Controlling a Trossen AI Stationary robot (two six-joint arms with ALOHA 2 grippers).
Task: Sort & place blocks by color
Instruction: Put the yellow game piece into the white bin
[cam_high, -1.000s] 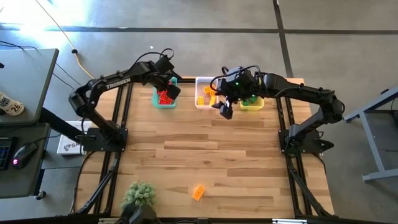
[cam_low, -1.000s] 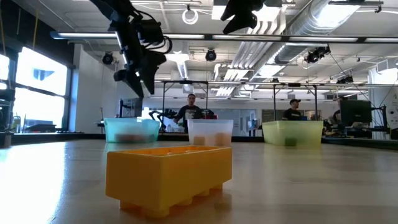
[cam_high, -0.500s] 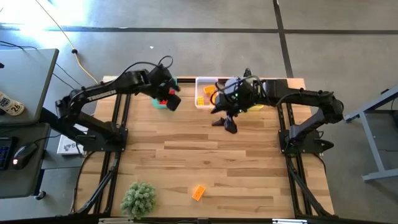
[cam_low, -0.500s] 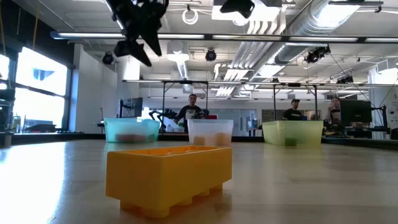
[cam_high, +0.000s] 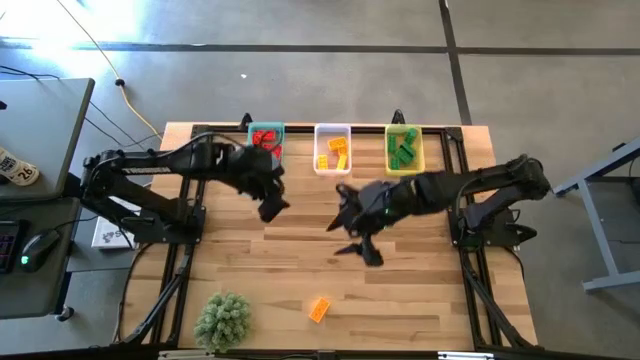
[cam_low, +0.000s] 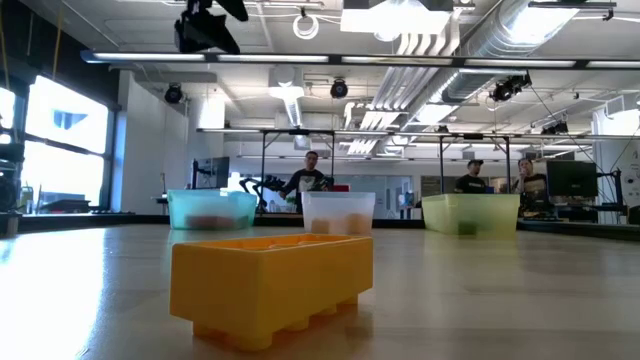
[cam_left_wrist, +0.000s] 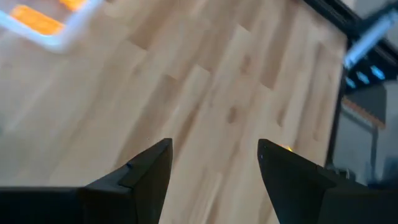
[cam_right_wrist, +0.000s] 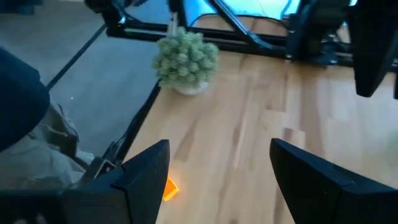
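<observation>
From above, three bins stood in a row along the far edge of the tabletop (cam_high: 300, 250), the teal bin (cam_high: 266, 138) with red blocks, the white bin (cam_high: 333, 150) with yellow-orange ones and the yellow-green bin (cam_high: 404, 150) with green ones, so each colour had its own place. One orange block (cam_high: 319, 309) lay alone near the front edge, beside a small plant (cam_high: 222, 318), and I judged it the last to sort. My right tool (cam_high: 357, 238) hung over mid-table, nearer that block; my left tool (cam_high: 271, 201) hovered in front of the teal bin. At table height the block filled the foreground with the bins behind it, while both tools were mostly cut off overhead. My left wrist view showed wide, empty fingers (cam_left_wrist: 144, 175) over blurred wood. My right wrist view showed fingers (cam_right_wrist: 144, 172) spread wide, empty, with the block half hidden behind one.
</observation>
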